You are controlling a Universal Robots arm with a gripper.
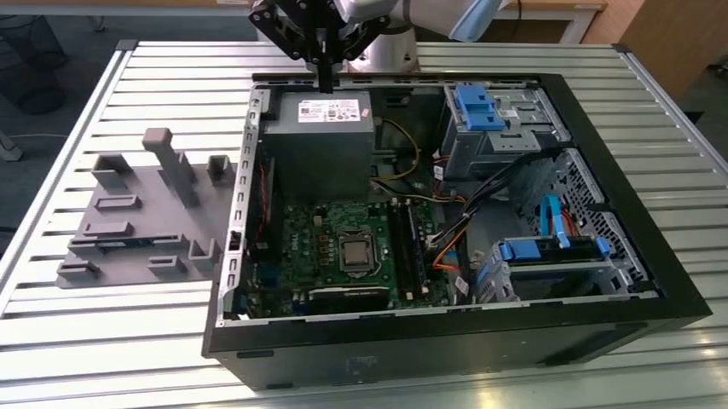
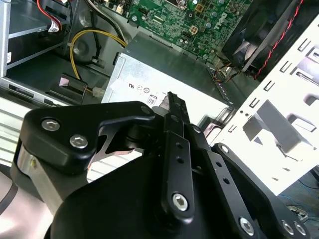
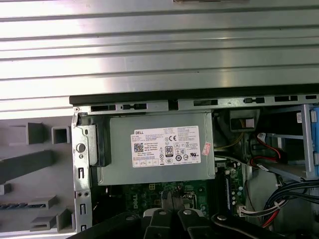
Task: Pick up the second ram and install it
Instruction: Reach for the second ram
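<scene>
gripper: tips pressed together, pinching nothing, hanging over the power supply | second ram: lying in the grey tray beside the case | progress: looks like zero, pickup and install both left

case top open | power supply, cables crowd motherboard

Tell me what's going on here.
A single robot arm is working over an open computer case on a slatted table. Its gripper hangs above the power supply at the case's back edge, shut, with nothing visible in it. The second ram lies in the grey tray on the exterior view's left, apart from the gripper.
</scene>
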